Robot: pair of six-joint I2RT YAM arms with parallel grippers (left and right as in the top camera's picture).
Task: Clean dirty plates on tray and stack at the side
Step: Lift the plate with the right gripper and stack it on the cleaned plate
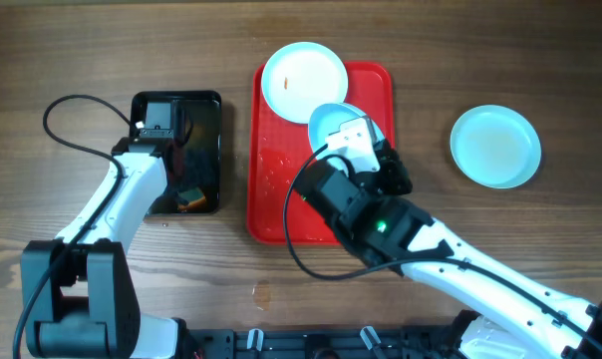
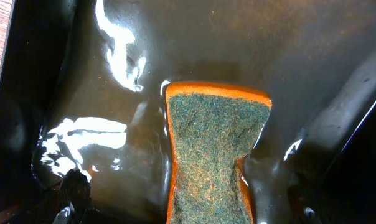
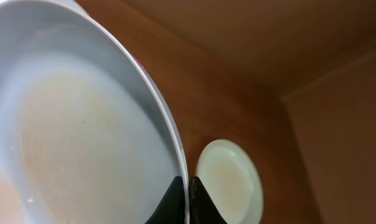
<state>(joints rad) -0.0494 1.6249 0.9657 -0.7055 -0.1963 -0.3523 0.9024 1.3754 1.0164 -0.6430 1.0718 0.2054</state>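
Right fingers (image 3: 169, 204) pinch the rim of a pale-blue round shallow plate (image 3: 82, 143), likely light, rigid, slippery; left fingers cannot be made out.

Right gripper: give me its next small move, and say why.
Probably carry the held plate rightwards to the side plate: the right gripper pinches its rim, lifted over the red tray, with no clear orange smear visible.

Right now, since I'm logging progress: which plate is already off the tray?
The plate on the table right of the red tray; the other two sit over it.
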